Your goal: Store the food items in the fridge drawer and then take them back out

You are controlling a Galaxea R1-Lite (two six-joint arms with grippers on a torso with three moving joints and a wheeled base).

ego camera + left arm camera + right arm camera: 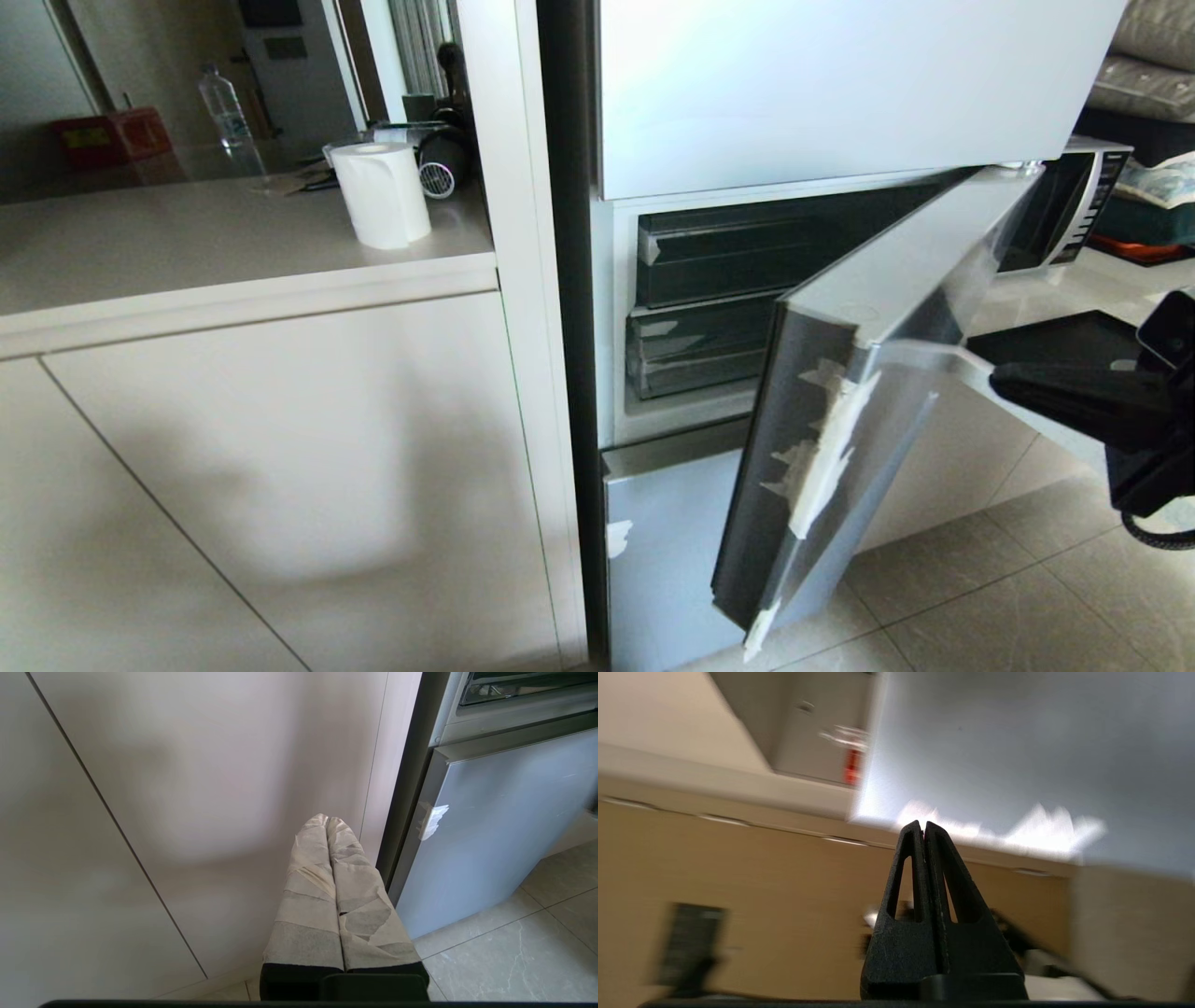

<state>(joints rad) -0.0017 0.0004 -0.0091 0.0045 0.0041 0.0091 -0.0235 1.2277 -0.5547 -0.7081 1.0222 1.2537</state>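
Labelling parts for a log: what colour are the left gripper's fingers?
Pale beige tape over black fingers; the left wrist view shows it best.

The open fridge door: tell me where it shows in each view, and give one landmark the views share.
Head view: the open fridge door swings out at centre-right, torn white tape on its edge.
Left wrist view: not in it.
Right wrist view: probably the blurred grey panel beyond the right gripper.
Shared landmark: the lower fridge door, head and left wrist.

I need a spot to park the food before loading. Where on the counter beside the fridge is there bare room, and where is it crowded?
The counter is bare along its front edge, from the left side up to the paper roll. Behind the roll it is crowded: a water bottle, a red box and dark items against the fridge side.
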